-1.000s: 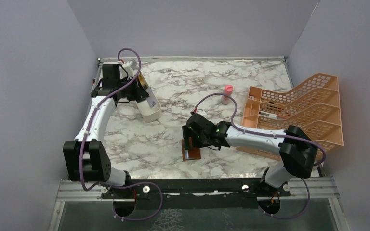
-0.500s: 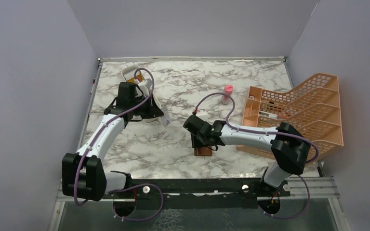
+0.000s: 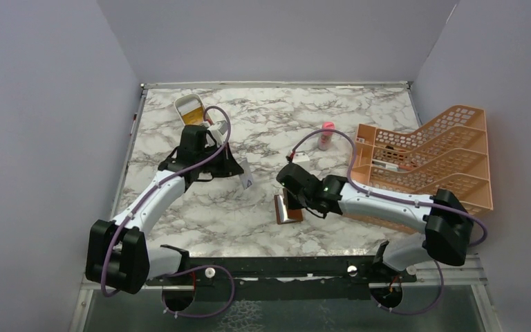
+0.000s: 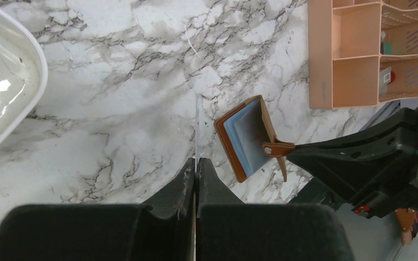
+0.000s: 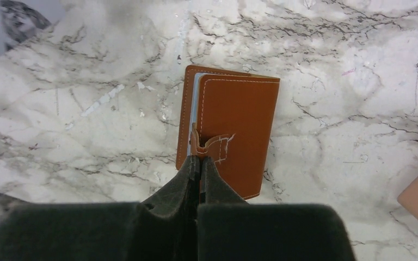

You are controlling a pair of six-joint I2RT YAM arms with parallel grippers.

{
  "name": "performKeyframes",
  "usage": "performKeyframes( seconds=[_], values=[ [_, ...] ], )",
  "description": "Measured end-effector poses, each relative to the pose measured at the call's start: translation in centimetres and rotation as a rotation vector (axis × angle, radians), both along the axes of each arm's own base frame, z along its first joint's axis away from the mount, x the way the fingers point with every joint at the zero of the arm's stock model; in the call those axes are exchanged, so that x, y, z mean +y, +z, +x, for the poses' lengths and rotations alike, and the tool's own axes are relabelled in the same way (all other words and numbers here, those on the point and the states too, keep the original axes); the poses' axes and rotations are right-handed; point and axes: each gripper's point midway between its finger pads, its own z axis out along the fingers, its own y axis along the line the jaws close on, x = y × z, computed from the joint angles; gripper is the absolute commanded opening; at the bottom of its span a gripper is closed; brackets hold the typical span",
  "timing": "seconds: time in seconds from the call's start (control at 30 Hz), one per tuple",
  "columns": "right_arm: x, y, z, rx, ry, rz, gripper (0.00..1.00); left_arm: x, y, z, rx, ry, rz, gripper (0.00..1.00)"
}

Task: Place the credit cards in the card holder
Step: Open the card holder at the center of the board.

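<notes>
The brown leather-like folding card holder [image 5: 231, 133] lies on the marbled bench [image 5: 332, 65], its cover lifted a little off the blue-grey inside. It looks light and floppy and likely to slide. Its narrow closing strap [image 5: 209, 145] is the natural handle, and the right tool [image 5: 198, 159] is clenched on it. The thin pale rectangular card [image 4: 196, 128], probably stiff and slick, is pinched edge-on in the clenched left tool [image 4: 196, 163], still well away from the holder.
</notes>
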Motion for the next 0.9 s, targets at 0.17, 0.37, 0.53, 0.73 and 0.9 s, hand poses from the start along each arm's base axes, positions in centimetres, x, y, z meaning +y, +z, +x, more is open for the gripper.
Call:
performKeyframes(
  seconds=[0.17,0.37,0.53,0.73,0.9],
  values=[
    [1.5,1.7,-0.9,-0.004,0.081,0.114,0.01,0.3,-0.8,-0.7,0.015,0.016,0.013,0.0],
    [2.4,2.4,-2.0,0.018,0.138,0.258,0.01,0.6,-1.1,-0.5,0.008,0.028,0.032,0.0],
    [-0.4,-0.1,-1.1,0.077,0.059,0.306,0.01,-0.4,-2.0,-1.4,0.022,-0.007,0.054,0.0],
    [-3.0,-2.5,-0.7,0.137,-0.008,0.327,0.01,-3.4,-4.2,-3.6,0.085,-0.112,0.08,0.0],
    [-3.7,-2.4,-0.5,0.164,-0.01,0.385,0.01,-4.8,-5.0,-4.2,0.106,-0.145,0.083,0.0]
  ],
)
